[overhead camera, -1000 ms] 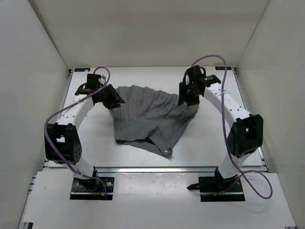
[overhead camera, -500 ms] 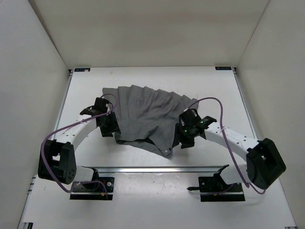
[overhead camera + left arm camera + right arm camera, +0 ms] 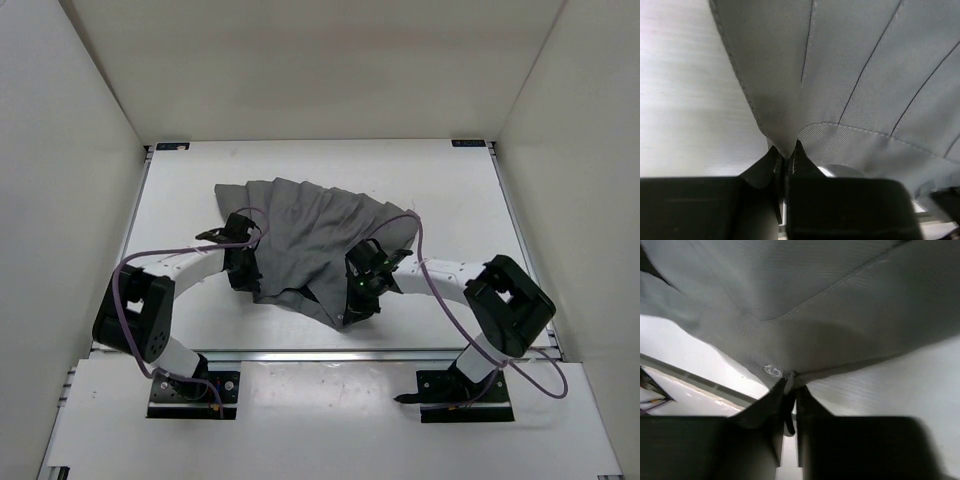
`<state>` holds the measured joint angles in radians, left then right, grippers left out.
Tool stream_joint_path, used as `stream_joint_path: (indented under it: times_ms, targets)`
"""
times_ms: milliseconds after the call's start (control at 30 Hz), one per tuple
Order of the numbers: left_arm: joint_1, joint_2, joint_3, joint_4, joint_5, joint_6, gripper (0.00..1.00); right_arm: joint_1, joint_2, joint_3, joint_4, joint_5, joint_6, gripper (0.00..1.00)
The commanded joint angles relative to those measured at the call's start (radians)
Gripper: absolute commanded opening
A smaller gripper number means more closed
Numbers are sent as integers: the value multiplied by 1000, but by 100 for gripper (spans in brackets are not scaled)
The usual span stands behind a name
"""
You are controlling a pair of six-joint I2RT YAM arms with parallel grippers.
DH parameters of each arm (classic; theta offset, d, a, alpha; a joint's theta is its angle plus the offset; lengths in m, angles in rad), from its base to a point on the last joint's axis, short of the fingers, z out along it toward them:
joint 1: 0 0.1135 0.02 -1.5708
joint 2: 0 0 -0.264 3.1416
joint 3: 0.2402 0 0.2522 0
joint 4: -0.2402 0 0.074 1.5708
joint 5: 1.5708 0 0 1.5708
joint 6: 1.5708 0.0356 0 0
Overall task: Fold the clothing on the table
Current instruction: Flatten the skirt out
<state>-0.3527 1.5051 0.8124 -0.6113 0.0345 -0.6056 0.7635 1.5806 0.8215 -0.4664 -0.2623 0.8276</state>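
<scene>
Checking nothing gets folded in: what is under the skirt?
Where the left gripper pinches the edge of the skirt, only bare white table shows beneath the raised fabric. Under the rest, the fabric covers everything, so I cannot tell.

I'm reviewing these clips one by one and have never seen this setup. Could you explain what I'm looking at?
Two white robot arms are bolted at the near edge of a white table. One picture looks down from above and behind them; the other two come from a camera on each wrist. A grey pleated skirt lies on the table. The left tool is shut, pinching the skirt's near left edge; the right tool is shut on its near right corner, beside a small snap.
</scene>
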Motion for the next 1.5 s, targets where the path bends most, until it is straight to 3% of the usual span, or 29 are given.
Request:
stream_joint_path:
  times_ms: [0,67,267,367,500,567,700,833,933,1000,1067,1233,1300,1367,1467]
  targets:
    - [17,3,30,54,34,-13,0,-29,35,36,9,-2,-21,1]
    - [56,43,169,54,77,-22,0,-99,47,100,-34,40,-85,0]
    - [164,116,629,-11,185,-65,0,-341,67,679,-296,162,-350,0]
    - [188,46,586,24,228,-77,0,-421,29,748,-336,140,-427,0]
    - [195,-107,290,163,312,-102,0,-481,-77,535,-253,57,-438,0]
    - [184,-183,69,214,311,-102,0,-492,-160,330,-181,17,-430,0]
    - [129,-189,-171,194,314,-60,0,-472,-243,81,-137,-40,-407,0]
    - [93,-223,-286,162,274,-39,3,-429,-319,-117,-138,-75,-363,0]
    - [100,-259,-266,133,262,-52,0,-424,-372,-186,-107,-130,-322,0]
    - [103,-205,-137,145,255,-77,0,-467,-338,-129,-72,-146,-332,0]
    - [129,-79,77,137,318,-98,0,-541,-251,43,-89,-153,-366,0]
    - [124,237,932,27,355,-135,0,-569,-9,837,-230,-65,-462,0]
    - [155,267,1084,50,378,-189,0,-561,15,994,-230,-46,-491,0]
    - [176,224,1066,126,393,-241,0,-576,3,1064,-198,-61,-484,0]
    - [213,77,850,290,419,-316,0,-599,-66,955,-104,-115,-437,0]
